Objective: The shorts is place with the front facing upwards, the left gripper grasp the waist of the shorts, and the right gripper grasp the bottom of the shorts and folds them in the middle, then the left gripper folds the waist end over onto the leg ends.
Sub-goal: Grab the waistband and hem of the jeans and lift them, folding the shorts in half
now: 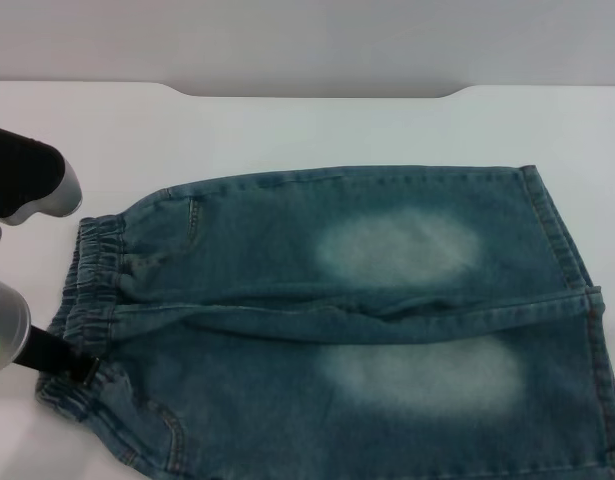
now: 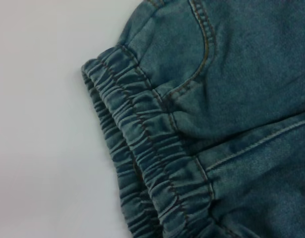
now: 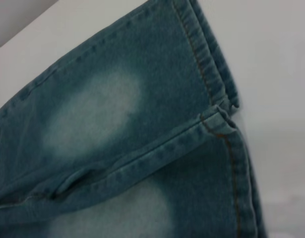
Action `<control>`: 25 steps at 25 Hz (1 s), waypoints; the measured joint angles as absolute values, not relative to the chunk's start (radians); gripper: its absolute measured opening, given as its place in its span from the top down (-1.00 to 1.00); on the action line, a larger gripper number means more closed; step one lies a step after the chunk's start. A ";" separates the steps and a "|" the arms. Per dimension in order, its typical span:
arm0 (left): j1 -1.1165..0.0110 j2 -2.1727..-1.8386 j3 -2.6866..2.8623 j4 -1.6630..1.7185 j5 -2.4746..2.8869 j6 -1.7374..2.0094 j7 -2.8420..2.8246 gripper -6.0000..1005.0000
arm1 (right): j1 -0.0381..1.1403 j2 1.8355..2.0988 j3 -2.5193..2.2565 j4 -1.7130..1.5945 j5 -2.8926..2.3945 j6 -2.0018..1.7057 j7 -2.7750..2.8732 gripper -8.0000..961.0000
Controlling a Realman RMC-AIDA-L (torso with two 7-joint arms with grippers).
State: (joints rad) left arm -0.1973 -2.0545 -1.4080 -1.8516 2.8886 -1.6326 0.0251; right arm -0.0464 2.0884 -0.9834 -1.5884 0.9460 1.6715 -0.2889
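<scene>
Now the shorts (image 1: 347, 320) lie flat on the white table (image 1: 287, 130), waist (image 1: 87, 290) left, hems (image 1: 577, 290) right. My left gripper (image 1: 72, 368) touches the waist's near part; whether it grips, I cannot tell.

Left arm (image 1: 12, 335) — silver-grey cylinder, green glowing ring, black gripper (image 1: 69, 365) — beside a black-and-grey housing.
</scene>
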 joint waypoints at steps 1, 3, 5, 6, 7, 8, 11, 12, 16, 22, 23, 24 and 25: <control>-0.197 -2.055 -1.408 -1.851 2.889 -1.633 0.027 0.90 | -0.047 2.089 -0.988 -1.586 0.947 1.672 -0.288 -0.35; -0.198 -2.056 -1.407 -1.850 2.889 -1.637 0.029 0.90 | -0.047 2.089 -0.998 -1.582 0.950 1.672 -0.286 -0.35; -0.200 -2.056 -1.407 -1.850 2.889 -1.641 0.029 0.90 | -0.048 2.089 -1.006 -1.582 0.951 1.672 -0.284 -0.35; -0.201 -2.056 -1.407 -1.850 2.888 -1.643 0.029 0.90 | -0.049 2.089 -1.008 -1.582 0.950 1.672 -0.283 -0.35; -0.201 -2.056 -1.406 -1.850 2.888 -1.644 0.029 0.90 | -0.049 2.089 -1.008 -1.582 0.950 1.672 -0.282 -0.35; -0.201 -2.056 -1.406 -1.848 2.889 -1.644 0.029 0.90 | -0.050 2.089 -1.006 -1.579 0.949 1.672 -0.282 -0.35; -0.205 -2.056 -1.404 -1.840 2.889 -1.645 0.029 0.90 | -0.050 2.088 -1.002 -1.562 0.949 1.671 -0.281 -0.35; -0.207 -2.056 -1.403 -1.836 2.889 -1.645 0.029 0.90 | -0.051 2.088 -1.002 -1.558 0.949 1.670 -0.281 -0.35; -0.214 -2.056 -1.400 -1.834 2.889 -1.646 0.029 0.90 | -0.051 2.087 -1.006 -1.553 0.947 1.668 -0.281 -0.35; -0.225 -2.056 -1.397 -1.828 2.888 -1.646 0.029 0.90 | -0.045 2.086 -1.013 -1.510 0.949 1.663 -0.288 -0.35; -0.225 -2.055 -1.397 -1.828 2.888 -1.646 0.029 0.90 | -0.044 2.086 -1.013 -1.506 0.949 1.662 -0.288 -0.35; -0.226 -2.056 -1.397 -1.827 2.889 -1.646 0.029 0.90 | -0.043 2.086 -1.013 -1.501 0.949 1.661 -0.289 -0.35; -0.226 -2.056 -1.397 -1.827 2.889 -1.646 0.029 0.90 | -0.042 2.085 -1.013 -1.496 0.950 1.658 -0.290 -0.35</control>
